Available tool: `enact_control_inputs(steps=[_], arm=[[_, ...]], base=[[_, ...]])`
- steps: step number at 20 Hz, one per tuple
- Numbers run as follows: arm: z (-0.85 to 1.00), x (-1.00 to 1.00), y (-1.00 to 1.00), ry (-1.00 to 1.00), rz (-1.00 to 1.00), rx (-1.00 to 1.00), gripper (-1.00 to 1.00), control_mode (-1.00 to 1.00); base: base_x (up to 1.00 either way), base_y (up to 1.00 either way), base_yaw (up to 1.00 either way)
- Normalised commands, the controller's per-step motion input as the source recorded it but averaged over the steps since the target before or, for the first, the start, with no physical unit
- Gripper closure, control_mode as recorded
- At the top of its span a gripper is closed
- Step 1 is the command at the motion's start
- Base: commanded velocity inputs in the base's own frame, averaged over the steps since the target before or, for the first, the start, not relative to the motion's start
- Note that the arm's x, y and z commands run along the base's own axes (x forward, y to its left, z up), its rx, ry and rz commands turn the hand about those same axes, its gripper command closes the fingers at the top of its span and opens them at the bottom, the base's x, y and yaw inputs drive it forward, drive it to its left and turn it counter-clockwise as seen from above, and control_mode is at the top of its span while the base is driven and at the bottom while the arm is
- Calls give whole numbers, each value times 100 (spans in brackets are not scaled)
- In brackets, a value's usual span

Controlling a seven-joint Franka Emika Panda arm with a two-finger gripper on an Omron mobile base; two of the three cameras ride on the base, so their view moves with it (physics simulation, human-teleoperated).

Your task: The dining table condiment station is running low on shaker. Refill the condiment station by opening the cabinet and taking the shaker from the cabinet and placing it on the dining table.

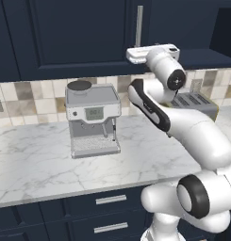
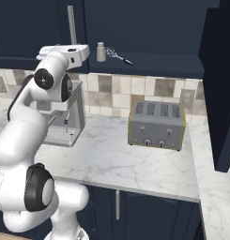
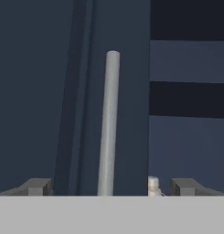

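Gripper [image 3: 109, 187] standing spread wide, grasping nothing, facing the cabinet [image 3: 49, 91] door with the silver handle [image 3: 108, 123] rising between the fingertips [image 3: 38, 186]. Hand reaching up level with the cabinet's lower edge, close to the handle. Right section of the cabinet lying open, with the shaker [image 2: 101, 52] standing upright on its bottom shelf, a whisk [image 2: 117, 55] lying just beside. Toaster [image 2: 157, 123] and coffee machine [image 1: 92, 117] sitting on the marble worktop [image 1: 37, 160] below.
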Motion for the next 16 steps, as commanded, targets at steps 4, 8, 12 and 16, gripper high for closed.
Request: enact_control_inputs(steps=[4, 8, 12, 16], arm=[[0, 56, 4, 0, 0, 0, -100, -100], [0, 50, 8, 0, 0, 0, -100, -100], [0, 45, 6, 0, 0, 0, -100, -100], [0, 51, 9, 0, 0, 0, -100, -100]], base=[[0, 0, 0], [0, 0, 0], [0, 0, 0], [0, 0, 0]])
